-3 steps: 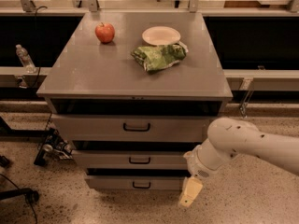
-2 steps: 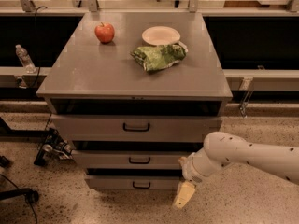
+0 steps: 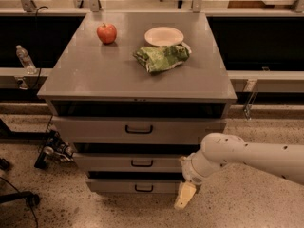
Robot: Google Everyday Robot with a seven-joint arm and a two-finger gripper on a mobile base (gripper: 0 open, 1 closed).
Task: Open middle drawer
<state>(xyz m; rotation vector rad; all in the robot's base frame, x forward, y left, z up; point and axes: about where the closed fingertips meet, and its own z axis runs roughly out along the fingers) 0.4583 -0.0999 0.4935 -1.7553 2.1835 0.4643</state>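
The middle drawer is a low grey front with a small black pull handle, second of three fronts on the grey cabinet. It stands slightly out under the taller top drawer. My white arm reaches in from the right. The gripper hangs low at the cabinet's front right, beside the bottom drawer and right of and below the middle handle. It touches no handle.
On the cabinet top lie a red apple, a white plate and a green chip bag. A water bottle stands on the ledge at left. Cables and a chair base lie on the floor at left.
My arm and gripper have moved left and down, closer to the cabinet's front right corner. The drawers have not moved.
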